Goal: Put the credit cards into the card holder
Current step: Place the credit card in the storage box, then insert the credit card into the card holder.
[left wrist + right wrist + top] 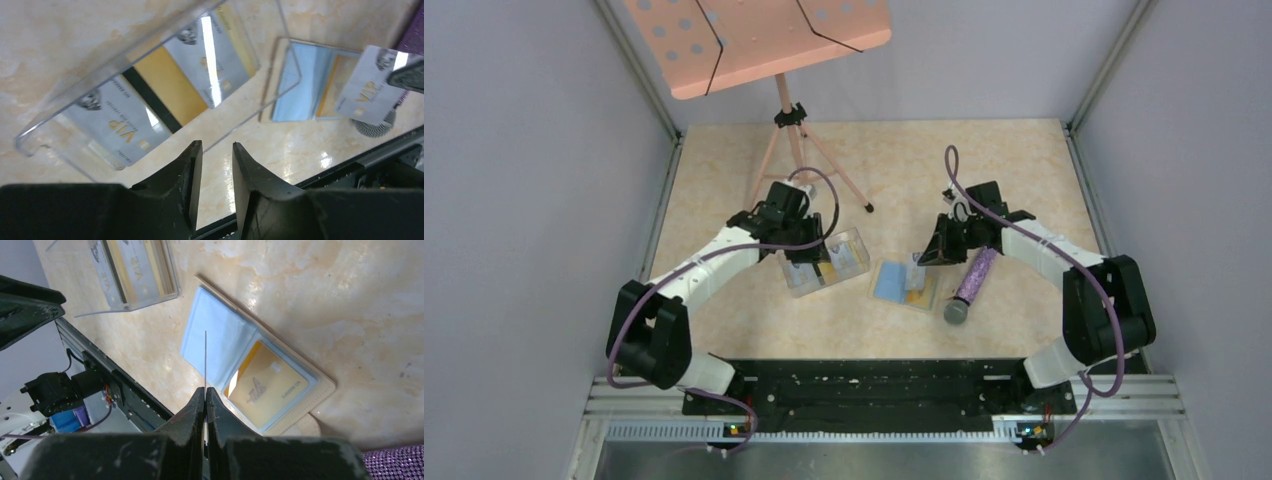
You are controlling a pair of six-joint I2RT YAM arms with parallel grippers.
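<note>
The right tool (205, 392) gripped a white card (367, 85) above the open card holder (889, 283) at frame center. The left tool (216, 160), jaws partly apart and empty, hung by the clear box (50, 144).

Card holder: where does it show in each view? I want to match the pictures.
Top external: the card holder lies open at table centre, right of the clear box.
Left wrist: card holder at upper right, beyond the clear box's corner.
Right wrist: card holder at centre, a gold card in one pocket.
Shared landmark: the clear box beside it.
</note>
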